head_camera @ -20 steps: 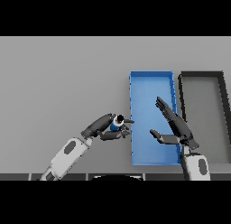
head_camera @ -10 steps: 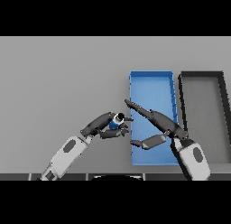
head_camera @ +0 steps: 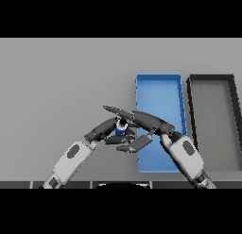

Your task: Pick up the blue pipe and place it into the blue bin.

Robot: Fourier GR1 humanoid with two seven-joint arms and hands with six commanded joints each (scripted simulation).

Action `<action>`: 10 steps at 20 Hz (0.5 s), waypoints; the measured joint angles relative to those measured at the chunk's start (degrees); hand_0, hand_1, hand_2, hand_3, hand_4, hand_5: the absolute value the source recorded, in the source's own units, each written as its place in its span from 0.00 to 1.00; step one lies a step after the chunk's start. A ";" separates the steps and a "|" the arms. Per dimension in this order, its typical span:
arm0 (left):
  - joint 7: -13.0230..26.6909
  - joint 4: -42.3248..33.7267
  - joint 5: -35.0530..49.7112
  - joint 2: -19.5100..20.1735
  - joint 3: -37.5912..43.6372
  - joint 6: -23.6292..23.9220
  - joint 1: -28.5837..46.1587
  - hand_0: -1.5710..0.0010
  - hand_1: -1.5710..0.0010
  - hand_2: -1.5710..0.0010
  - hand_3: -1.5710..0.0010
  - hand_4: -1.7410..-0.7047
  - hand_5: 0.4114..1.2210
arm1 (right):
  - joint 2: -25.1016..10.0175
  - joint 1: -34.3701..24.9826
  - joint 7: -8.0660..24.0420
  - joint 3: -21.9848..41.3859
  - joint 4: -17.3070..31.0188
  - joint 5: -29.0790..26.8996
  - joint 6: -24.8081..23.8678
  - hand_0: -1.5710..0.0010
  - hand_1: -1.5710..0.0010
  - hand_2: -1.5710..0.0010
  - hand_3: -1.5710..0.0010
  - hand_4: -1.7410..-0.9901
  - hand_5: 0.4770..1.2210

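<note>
Head view: left hand [head_camera: 105,129] clenched around blue pipe [head_camera: 121,128] beside blue bin [head_camera: 160,89]; right hand [head_camera: 142,122] outstretched across it, fingers straight, released.

- We see the blue pipe [head_camera: 121,128], short, one pale open end facing us, mostly hidden, just left of the bin's near left wall.
- We see the blue bin [head_camera: 159,92]: long, shallow, rectangular, lying on the bench.
</note>
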 measured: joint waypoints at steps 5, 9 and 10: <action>0.85 -1.16 0.75 0.59 -0.18 -1.16 1.02 0.00 0.00 0.00 0.06 0.02 1.00 | 2.82 -4.61 0.57 0.39 5.44 -0.04 1.23 0.99 0.98 0.96 0.99 0.67 0.05; 2.27 -1.48 -2.68 1.76 -0.72 -0.60 -0.64 0.37 0.43 0.44 0.53 0.15 1.00 | 3.64 -7.22 0.77 0.79 8.82 0.32 3.62 0.70 0.68 0.68 0.76 0.47 0.08; 3.18 -1.23 -5.01 2.66 -1.38 -0.27 -0.99 0.44 0.47 0.49 0.58 0.13 1.00 | 4.61 -7.67 0.77 1.44 9.35 0.68 3.86 0.56 0.54 0.55 0.64 0.38 0.10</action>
